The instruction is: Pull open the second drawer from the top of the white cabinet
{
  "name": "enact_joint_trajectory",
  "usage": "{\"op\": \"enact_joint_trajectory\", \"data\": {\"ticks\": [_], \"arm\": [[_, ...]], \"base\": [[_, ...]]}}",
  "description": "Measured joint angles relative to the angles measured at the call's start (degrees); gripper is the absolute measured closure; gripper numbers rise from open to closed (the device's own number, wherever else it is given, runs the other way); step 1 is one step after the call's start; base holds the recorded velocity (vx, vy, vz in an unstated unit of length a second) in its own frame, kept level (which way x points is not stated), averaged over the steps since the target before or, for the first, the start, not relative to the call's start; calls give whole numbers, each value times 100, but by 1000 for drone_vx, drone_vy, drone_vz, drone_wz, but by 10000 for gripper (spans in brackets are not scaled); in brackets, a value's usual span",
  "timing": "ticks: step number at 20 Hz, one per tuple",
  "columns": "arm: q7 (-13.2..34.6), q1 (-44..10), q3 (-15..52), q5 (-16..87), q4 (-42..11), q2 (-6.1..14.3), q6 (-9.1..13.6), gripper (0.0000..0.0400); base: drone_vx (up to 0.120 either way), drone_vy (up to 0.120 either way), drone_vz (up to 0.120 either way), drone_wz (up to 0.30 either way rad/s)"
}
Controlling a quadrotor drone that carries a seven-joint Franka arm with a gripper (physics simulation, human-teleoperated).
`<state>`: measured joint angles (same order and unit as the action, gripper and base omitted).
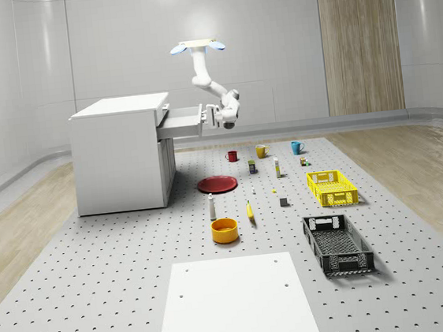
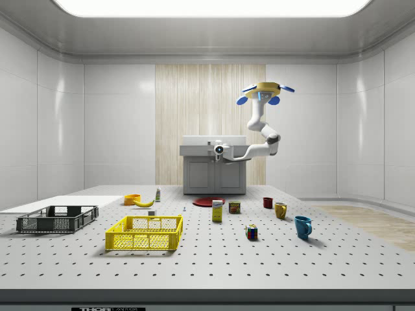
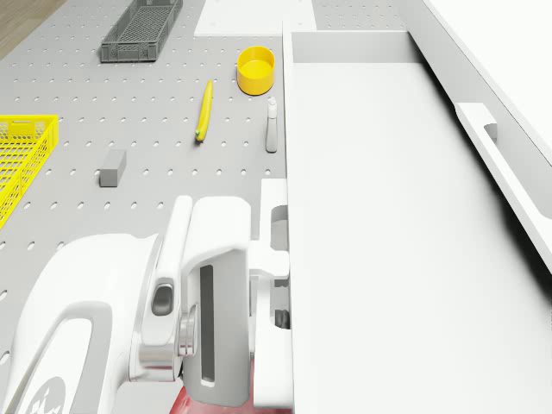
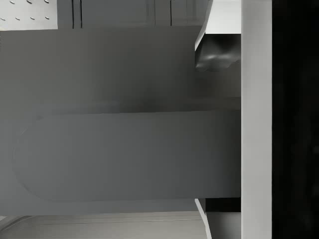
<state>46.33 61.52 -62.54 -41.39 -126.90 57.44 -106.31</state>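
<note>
one drawer (image 1: pixel 179 121) stands pulled well out of the white cabinet (image 1: pixel 121 154), which sits toward the whole-scene view's left on the perforated table (image 1: pixel 99 282). it is the second drawer from the cabinet top, as far as i can read it from that view; in the drone view its bare inside (image 3: pixel 388 224) lies open beneath me, with another drawer front and its handle (image 3: pixel 504 159) beside it, still in.

moving right, my gripper (image 1: pixel 213 115) is at the open drawer's front, my fingers closed around its handle (image 3: pixel 274 285); in the wrist view one fingertip (image 4: pixel 217 52) sits against the handle bar (image 4: pixel 256 119). my arm (image 1: pixel 207 84) bends up from there to my drone body (image 1: pixel 197 47), which hovers in the air beside the cabinet, out past the drawer's front and above the table.

below the drawer front a red plate (image 1: pixel 217 184) lies on the table, with a small white bottle (image 1: pixel 212 207), an orange bowl (image 1: pixel 224 230) and a banana (image 1: pixel 250 210) nearer the camera. behind them stand a red mug (image 1: pixel 232 156), a yellow mug (image 1: pixel 261 151) and a blue mug (image 1: pixel 296 147). farther right lie a yellow crate (image 1: pixel 332 188) and a black crate (image 1: pixel 337 243).
</note>
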Motion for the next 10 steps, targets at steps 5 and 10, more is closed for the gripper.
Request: {"op": "enact_joint_trajectory", "data": {"ticks": [5, 10], "arm": [[11, 123, -21, 162, -45, 193, -144, 98], [-16, 183, -34, 245, -69, 290, -214, 99]], "base": [[0, 0, 0, 0], [0, 0, 0, 0]]}}
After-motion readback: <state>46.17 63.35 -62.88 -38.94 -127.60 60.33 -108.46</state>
